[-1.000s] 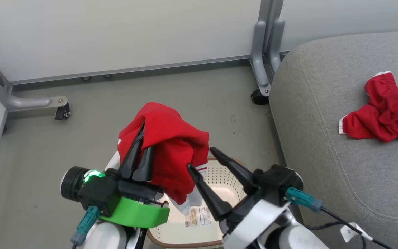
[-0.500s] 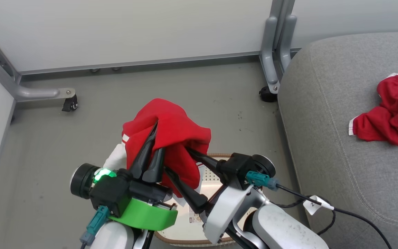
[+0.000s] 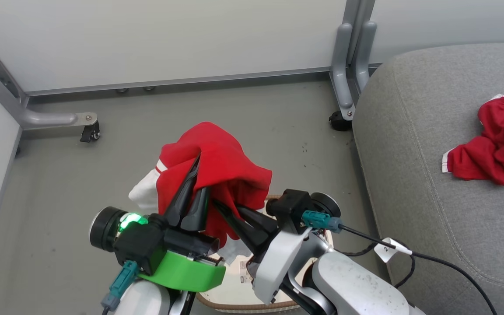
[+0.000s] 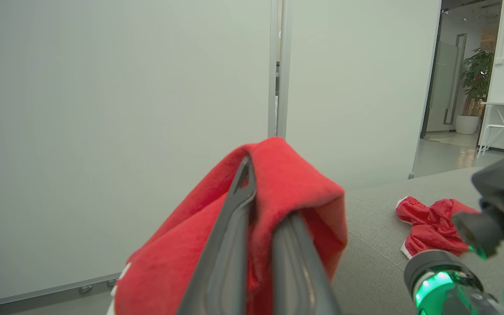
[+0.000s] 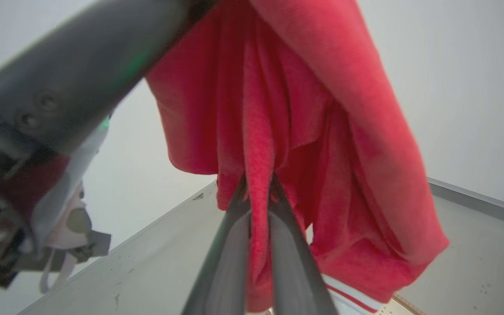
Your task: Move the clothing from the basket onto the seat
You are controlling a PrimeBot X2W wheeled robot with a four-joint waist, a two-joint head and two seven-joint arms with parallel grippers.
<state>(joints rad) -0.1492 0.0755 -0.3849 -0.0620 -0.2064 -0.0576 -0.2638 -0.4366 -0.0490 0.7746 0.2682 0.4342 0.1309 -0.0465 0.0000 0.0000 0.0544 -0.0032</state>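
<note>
A red garment of the clothing [image 3: 217, 170] hangs in the air above the basket [image 3: 243, 302], draped over my left gripper [image 3: 199, 175], which is shut on it. My right gripper [image 3: 223, 203] is shut on a lower fold of the same garment [image 5: 260, 175]. In the left wrist view the left gripper [image 4: 260, 188] pinches the red cloth [image 4: 295, 183] near its top. A second red garment [image 3: 497, 148] lies crumpled on the grey seat [image 3: 409, 131] at the right. Only a part of the basket's brown rim and cream floor shows, behind my arms.
A pale partition wall runs along the back, with grey metal legs on castors at the left [image 3: 88, 131] and by the seat's corner [image 3: 344, 100]. Grey floor [image 3: 59, 183] spreads around the basket. A black cable with a white tag [image 3: 387, 249] trails from my right wrist.
My right gripper moved left to the hanging garment and went from open to shut on its lower fold. The left gripper kept its hold. The camera shifted slightly left.
</note>
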